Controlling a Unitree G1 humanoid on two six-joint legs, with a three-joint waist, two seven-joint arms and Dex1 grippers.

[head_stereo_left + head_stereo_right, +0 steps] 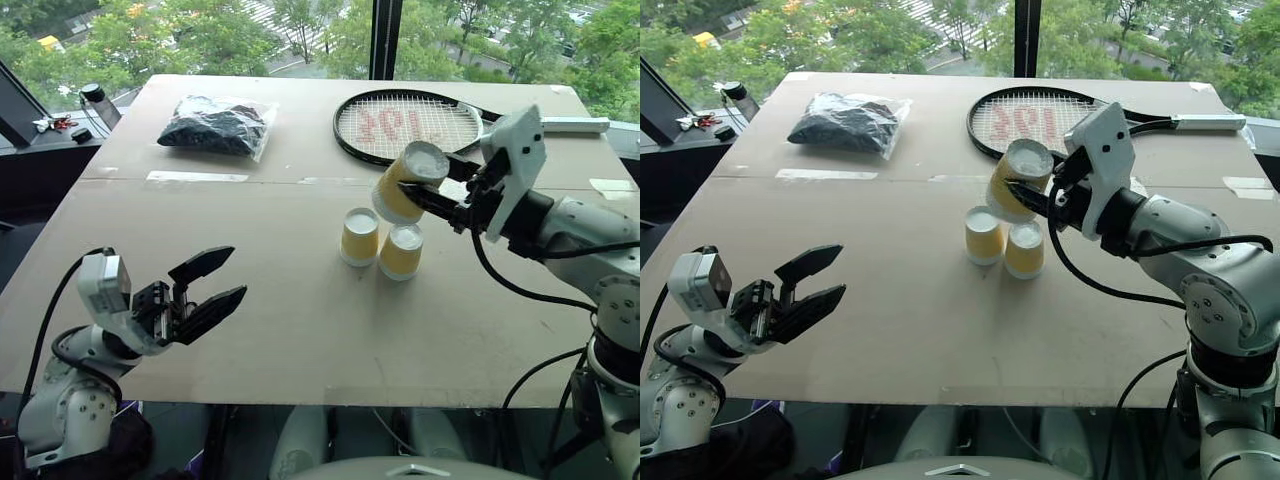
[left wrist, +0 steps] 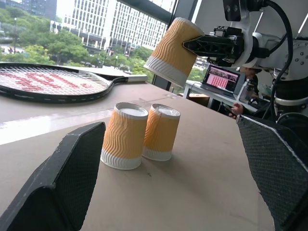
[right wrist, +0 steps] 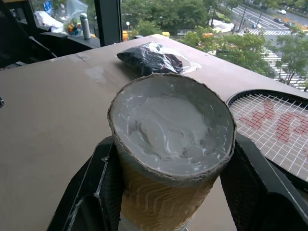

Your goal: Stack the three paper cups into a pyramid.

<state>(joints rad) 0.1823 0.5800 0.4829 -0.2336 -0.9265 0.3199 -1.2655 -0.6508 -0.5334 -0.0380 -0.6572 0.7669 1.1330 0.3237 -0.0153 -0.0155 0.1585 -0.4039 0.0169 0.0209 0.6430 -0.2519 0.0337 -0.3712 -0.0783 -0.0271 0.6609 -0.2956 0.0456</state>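
The right gripper (image 1: pixel 425 195) pinches one cup (image 1: pixel 405 180) by its sides, a black finger pressed flat against each flank. The cup is held in the air, tilted, its white recessed base turned up and toward the robot and its rim pointing down and away. It hangs just above and slightly beyond the other two cups: the left cup (image 1: pixel 359 236) and the right cup (image 1: pixel 401 251) stand upside down on the table (image 1: pixel 250 300), wide rims down, side by side and touching or nearly so. The held cup touches neither of them.

All three cups are small and tapered, with wavy ribbed yellow-orange paper walls and a plain white band at rim and base. The held cup's base is a shallow, rough-looking white paper disc.

The right arm reaches in from the right, its forearm about level, wrist bent so the fingers point leftward across the table over the pair.

The left gripper (image 1: pixel 205 290) is spread wide and empty, low at the near left edge of the table, well apart from the cups, its dark textured fingers aimed toward them.

Beyond the right gripper lies a racket (image 1: pixel 405 125); far to its left, a clear bag (image 1: pixel 215 127) of dark contents.
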